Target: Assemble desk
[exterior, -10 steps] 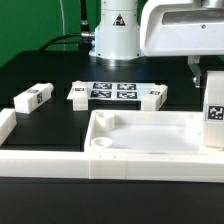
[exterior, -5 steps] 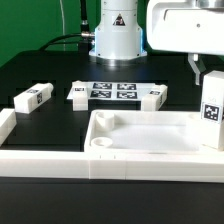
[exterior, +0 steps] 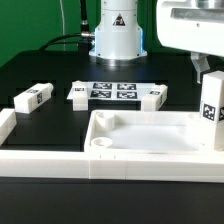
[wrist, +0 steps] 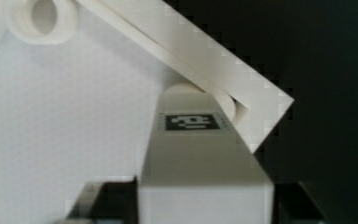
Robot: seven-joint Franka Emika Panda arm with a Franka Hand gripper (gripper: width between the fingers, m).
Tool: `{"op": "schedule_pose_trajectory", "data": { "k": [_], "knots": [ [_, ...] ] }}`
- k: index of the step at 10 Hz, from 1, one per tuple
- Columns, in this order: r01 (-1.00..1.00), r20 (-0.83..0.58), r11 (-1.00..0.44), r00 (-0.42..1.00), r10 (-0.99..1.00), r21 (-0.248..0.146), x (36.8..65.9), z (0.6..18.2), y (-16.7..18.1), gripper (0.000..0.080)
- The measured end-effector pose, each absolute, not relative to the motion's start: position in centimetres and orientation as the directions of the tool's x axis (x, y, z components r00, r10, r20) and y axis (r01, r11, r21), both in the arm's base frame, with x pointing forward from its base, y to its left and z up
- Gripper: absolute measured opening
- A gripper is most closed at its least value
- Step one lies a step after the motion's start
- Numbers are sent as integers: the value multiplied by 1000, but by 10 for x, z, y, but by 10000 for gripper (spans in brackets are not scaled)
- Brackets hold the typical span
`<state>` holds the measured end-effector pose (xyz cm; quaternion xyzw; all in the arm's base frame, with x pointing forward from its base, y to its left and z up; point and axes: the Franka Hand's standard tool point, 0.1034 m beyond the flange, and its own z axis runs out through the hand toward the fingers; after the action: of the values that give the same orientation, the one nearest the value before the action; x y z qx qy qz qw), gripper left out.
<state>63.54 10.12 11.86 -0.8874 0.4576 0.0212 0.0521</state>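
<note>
1. Currently the fingers [exterior: 198,66] are letting go of the leg [exterior: 211,113] at its upper end. The wrist view shows the leg's flanks still between them.
2. This leg is upright, tag toward the exterior camera, at the desk panel's [exterior: 150,135] corner on the exterior view's right. Its lower end overlaps the panel's rim. It stands in the corner.
3. Judged reason for the upright pose: the leg enters end first, so its long axis is kept square to the panel's floor. In the wrist view the leg's far end lines up with the corner where two rim walls meet.
4. The desk panel lies hollow side up on the tabletop [exterior: 60,70], with a round socket [exterior: 100,143] showing at its near corner on the exterior view's left. The border rail [exterior: 40,160] runs along the panel's near side, probably to stop it sliding under a push.
5. Three loose legs lie flat beyond the panel's far side: leg A [exterior: 33,98], leg B [exterior: 78,92] and leg C [exterior: 152,96]. B and C flank the marker board [exterior: 112,90].
6. Arm pose: the hand housing [exterior: 190,25] hangs directly over the panel's right corner, fingers pointing straight down. The arm base [exterior: 115,30] stands well beyond the panel's far side.
7. Judgement: only one leg is seen in its corner yet, so this is early. The risk is the leg tilting as the fingers open.
</note>
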Motion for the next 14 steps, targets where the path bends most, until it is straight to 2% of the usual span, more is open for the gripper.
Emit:
{"op": "schedule_pose_trajectory", "data": {
  "k": [2,3,7,10,14],
  "knots": [
    [-779,-81,-622,627,-775,-78,635,119,104,618],
    [-721,-70,-687,692,-718,-88,636,119,105,640],
    [-460,-38,-882,888,-459,-106,636,119,105,649],
    [-213,-8,-971,977,-214,-109,635,119,108,649],
    [89,25,-991,996,87,-99,636,119,109,649]
  ]
}}
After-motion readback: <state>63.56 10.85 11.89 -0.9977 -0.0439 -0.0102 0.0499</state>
